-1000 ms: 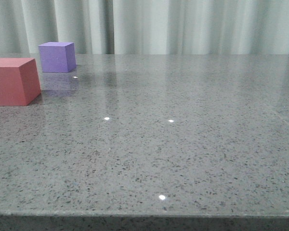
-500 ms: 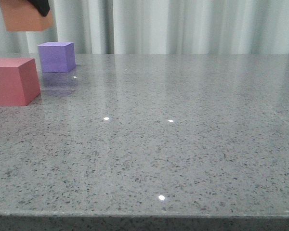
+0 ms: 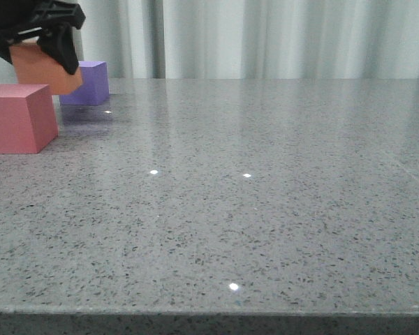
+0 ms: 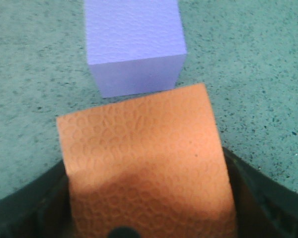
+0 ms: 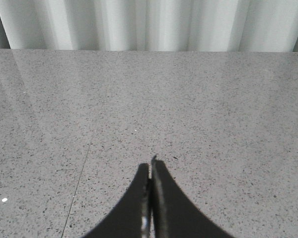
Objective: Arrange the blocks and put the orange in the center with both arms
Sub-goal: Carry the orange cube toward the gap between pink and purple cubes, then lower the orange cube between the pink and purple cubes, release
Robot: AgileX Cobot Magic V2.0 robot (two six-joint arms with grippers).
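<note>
My left gripper (image 3: 45,52) hangs at the far left of the front view, shut on the orange cube (image 3: 45,68) and holding it above the table between the other two blocks. The red cube (image 3: 19,117) rests on the table just in front of it. Behind it stands the purple cube (image 3: 91,82), partly hidden by the orange one. In the left wrist view the orange cube (image 4: 144,163) fills the space between the jaws, with the purple cube (image 4: 134,44) beyond it. My right gripper (image 5: 151,168) is shut on nothing, low over bare table; the front view does not show it.
The grey speckled table (image 3: 251,209) stretches wide to the right of the blocks, with its front edge near the bottom of the front view. Pale curtains (image 3: 279,38) hang behind the table's far edge.
The left gripper has come down into the front view with the orange cube, from out of frame to just above the table between the red and purple cubes. The red cube has not moved.
</note>
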